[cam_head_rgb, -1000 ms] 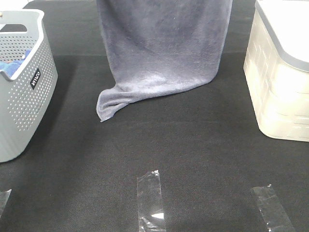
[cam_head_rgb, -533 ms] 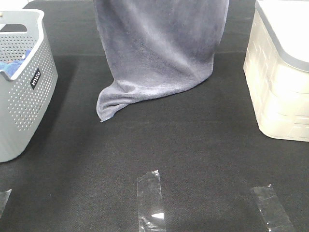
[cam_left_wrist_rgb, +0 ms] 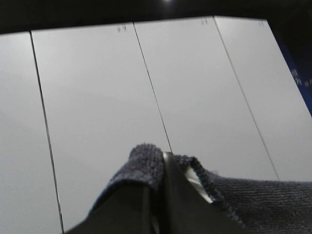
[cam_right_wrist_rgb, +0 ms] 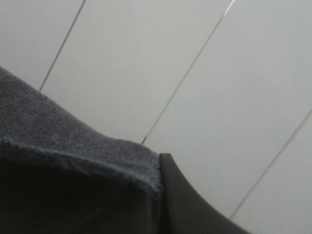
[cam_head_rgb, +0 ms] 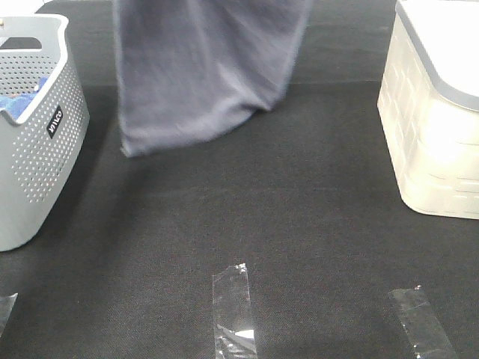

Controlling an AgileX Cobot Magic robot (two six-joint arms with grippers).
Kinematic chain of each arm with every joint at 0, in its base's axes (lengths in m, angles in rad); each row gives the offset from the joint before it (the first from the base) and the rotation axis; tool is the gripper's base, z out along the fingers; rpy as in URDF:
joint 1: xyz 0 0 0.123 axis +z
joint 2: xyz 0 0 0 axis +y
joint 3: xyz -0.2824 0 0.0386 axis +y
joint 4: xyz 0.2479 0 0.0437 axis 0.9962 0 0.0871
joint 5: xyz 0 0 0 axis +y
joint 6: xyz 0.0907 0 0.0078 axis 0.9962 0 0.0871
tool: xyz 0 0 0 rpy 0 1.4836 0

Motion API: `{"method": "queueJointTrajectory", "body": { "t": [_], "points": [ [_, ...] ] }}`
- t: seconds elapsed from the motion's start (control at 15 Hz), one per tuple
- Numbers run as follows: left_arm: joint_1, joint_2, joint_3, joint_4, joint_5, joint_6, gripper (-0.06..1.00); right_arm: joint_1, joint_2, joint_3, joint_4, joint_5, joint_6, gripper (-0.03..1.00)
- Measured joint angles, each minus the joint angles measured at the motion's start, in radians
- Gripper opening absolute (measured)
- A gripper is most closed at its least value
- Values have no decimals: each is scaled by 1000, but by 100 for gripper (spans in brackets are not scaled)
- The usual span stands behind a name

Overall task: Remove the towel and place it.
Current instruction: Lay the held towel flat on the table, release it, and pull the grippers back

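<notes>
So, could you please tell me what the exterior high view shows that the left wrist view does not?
Only the exterior high view shows the hanging lower end of the towel, the black table, the grey perforated basket with a blue cloth inside, the cream lidded bin and the clear tape strips. Only the left wrist view shows the left fingers closed on a hemmed edge of the towel, with white panels behind. Both show the slate-grey towel itself.
</notes>
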Motion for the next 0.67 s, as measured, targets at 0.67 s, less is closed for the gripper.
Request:
{"method": "queueJointTrajectory", "body": {
  "t": [0.67],
  "points": [
    [-7,82,-91,-15,560,-159,1,-14,19,-12,97,279,0,0]
  ]
}}
